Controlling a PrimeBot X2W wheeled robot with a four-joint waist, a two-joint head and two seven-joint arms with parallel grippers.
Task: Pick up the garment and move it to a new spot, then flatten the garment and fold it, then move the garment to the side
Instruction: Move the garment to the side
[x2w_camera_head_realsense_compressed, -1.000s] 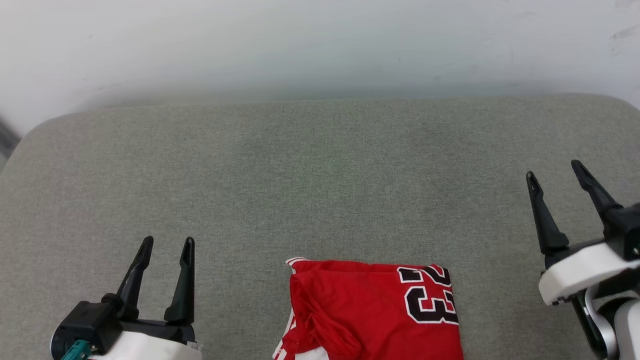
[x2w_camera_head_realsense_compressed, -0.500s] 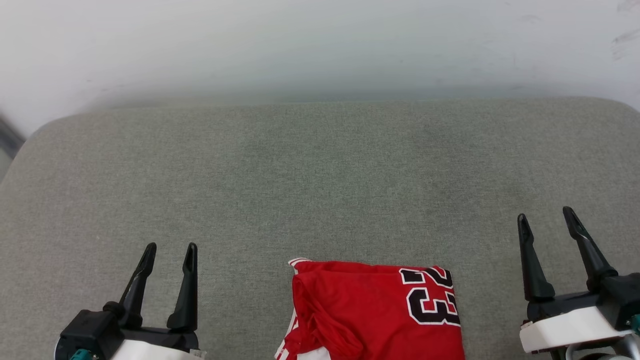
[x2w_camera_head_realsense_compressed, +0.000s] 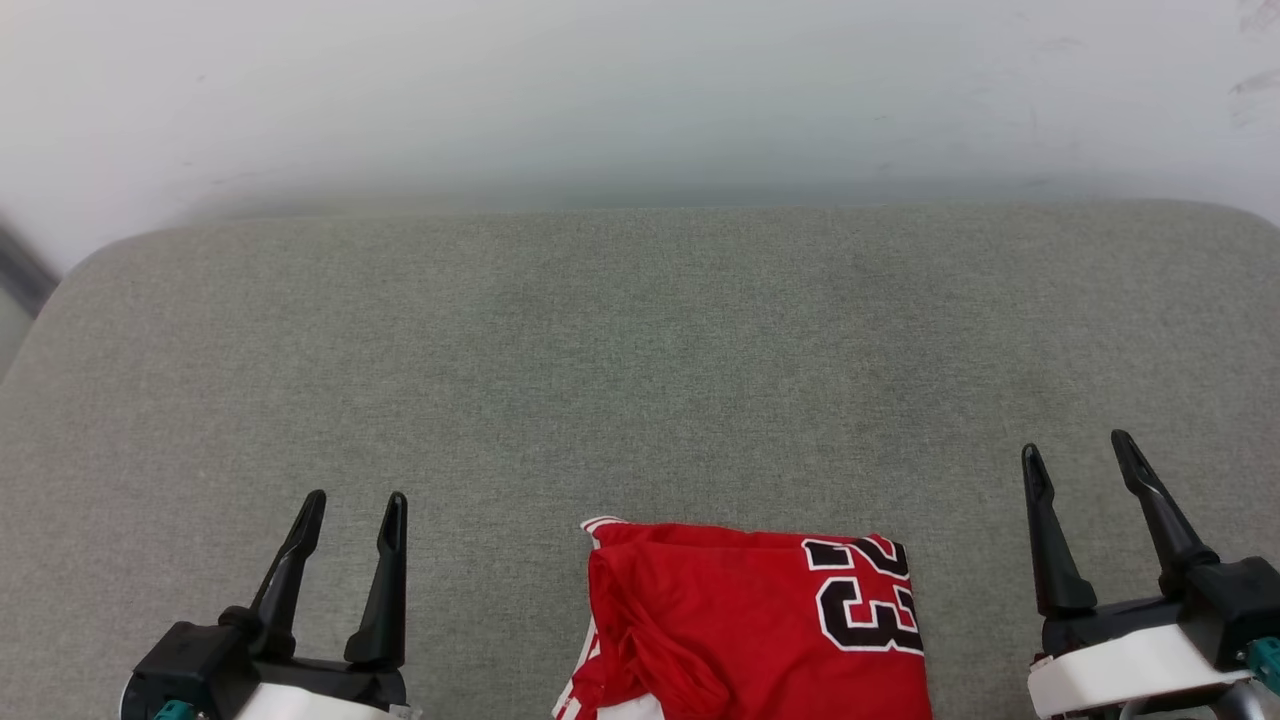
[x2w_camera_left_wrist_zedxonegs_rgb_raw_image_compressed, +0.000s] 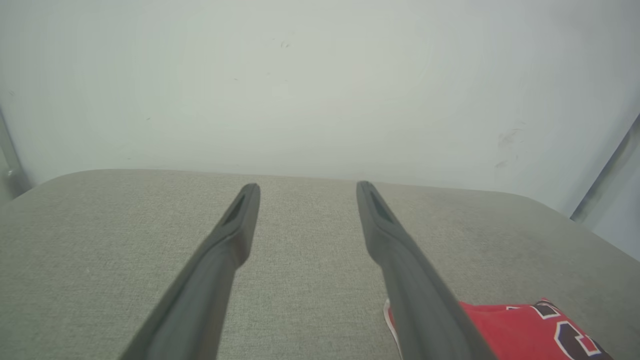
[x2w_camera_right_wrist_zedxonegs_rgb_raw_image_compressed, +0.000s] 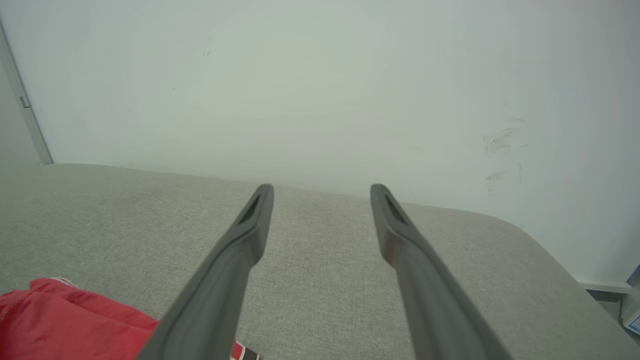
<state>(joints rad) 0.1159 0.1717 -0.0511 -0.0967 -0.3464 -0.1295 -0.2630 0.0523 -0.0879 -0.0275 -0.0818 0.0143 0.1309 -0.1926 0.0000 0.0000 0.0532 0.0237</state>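
Before you, a broad padded surface in grey-green woven cloth, its corners rounded, runs up to a plain white wall that carries a few faint scuffs. The shirt lies folded into a rough rectangle at the near edge of that surface, a little right of centre and between your two arms. Its smooth red cloth is creased into soft ridges along its left side, and a strip of red-and-white trim peeks out at its near left corner. Your left gripper sits low at the left, white wrist below a black base. Its two long dark tapered fingers point away from you over bare cloth, spread apart and holding nothing, near the shirt's left edge but not touching it. Your right gripper mirrors it at the right, fingers leaning slightly left, likewise parted and empty, clear of the shirt's right edge. A black "23" outlined in white, lying on its side, marks the shirt's far right corner.
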